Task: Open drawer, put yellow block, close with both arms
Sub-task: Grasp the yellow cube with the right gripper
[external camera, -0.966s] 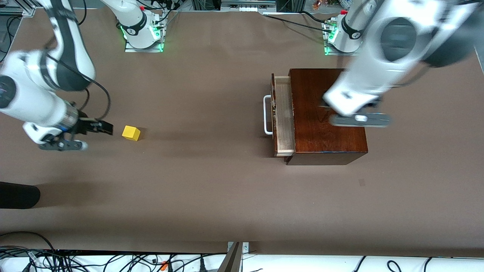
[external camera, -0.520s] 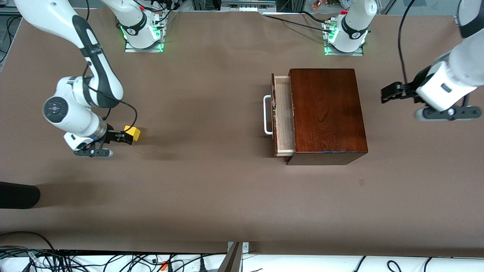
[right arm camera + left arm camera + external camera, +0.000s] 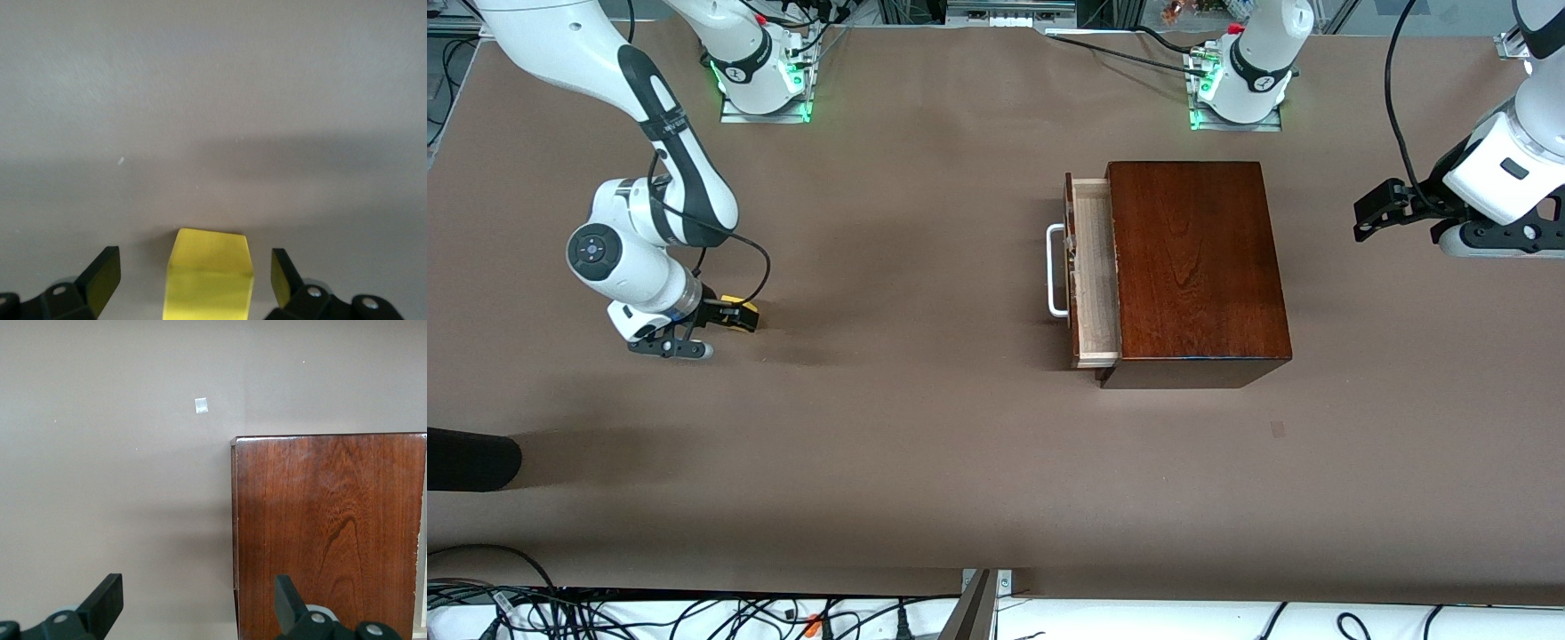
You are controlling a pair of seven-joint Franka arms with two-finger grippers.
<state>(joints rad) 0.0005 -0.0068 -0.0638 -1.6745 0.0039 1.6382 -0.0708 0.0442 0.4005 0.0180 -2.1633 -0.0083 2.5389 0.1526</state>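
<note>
Yellow block [image 3: 740, 308] is what we find on the brown desk [image 3: 925, 444] toward the right arm's end, well apart from the wooden box [image 3: 1192, 267]. We see the right gripper [image 3: 725, 317] down at the block, its jaws spread wide with one finger on each side of the cube; in the right wrist view the block [image 3: 209, 273] sits between the fingers [image 3: 100, 277] with a gap on both sides, so nothing is pinched. The block rests on the desk surface.

We see the drawer [image 3: 1094, 271] pulled partway out of the box, its pale wood tray exposed and its white handle [image 3: 1056, 270] facing the right arm's end of the desk.

We find the left gripper [image 3: 1371, 213] up in the air over the desk, past the box toward the left arm's end. Its jaws are spread and hold nothing; the left wrist view looks down between its fingers [image 3: 103, 605] at the box top [image 3: 327, 533] and bare desk beside it, where a small pale square mark [image 3: 201, 405] lies.
</note>
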